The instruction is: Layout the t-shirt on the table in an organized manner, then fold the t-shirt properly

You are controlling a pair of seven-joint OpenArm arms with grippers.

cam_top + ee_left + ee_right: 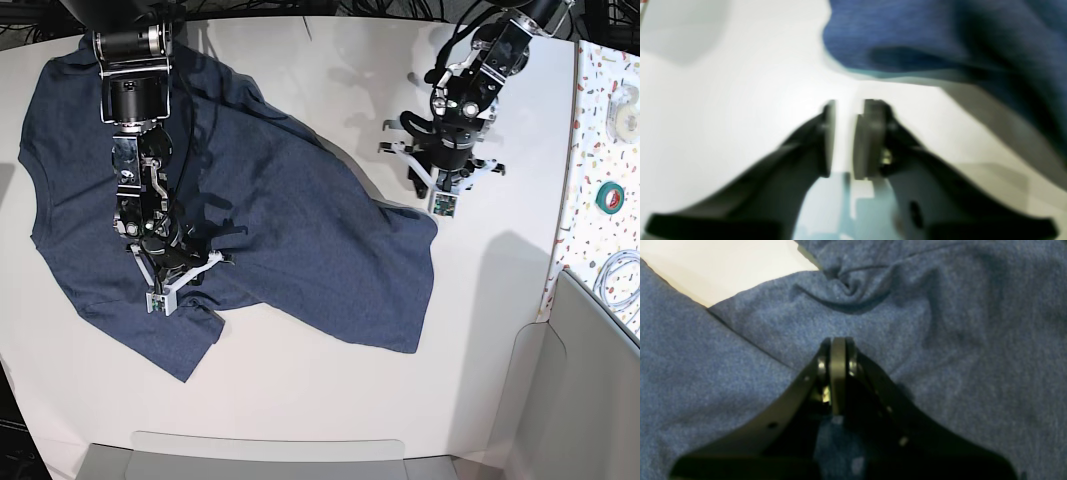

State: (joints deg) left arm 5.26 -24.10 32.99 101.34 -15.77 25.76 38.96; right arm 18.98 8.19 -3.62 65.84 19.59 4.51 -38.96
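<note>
The white tabletop (330, 420) is showing as a smooth, glossy surface with a curved edge, filling most of the base view. No writing is readable anywhere; the side of the shirt facing up is plain.

The t-shirt (280, 240) is lying across the left and middle of the tabletop, spread but not squared: a dark navy heathered knit, its body running diagonally toward the right, one short sleeve sticking out at the lower left, and soft wrinkles bunching around its middle. In the right wrist view the cloth is looking finely flecked, with a small twisted pucker and a seam line crossing it.

To the right of the tabletop, a speckled confetti-patterned surface (610, 140) is carrying a green tape roll (611, 194) and a coil of pale cable (618, 280).

The right end effector (838, 350) is sitting with its black fingers pressed together, low over the shirt; whether cloth is pinched between them I cannot tell. The left end effector (845, 133) is hovering over bare tabletop just beside the shirt's right edge, its grey pads (870, 140) standing a narrow gap apart with nothing between them.
</note>
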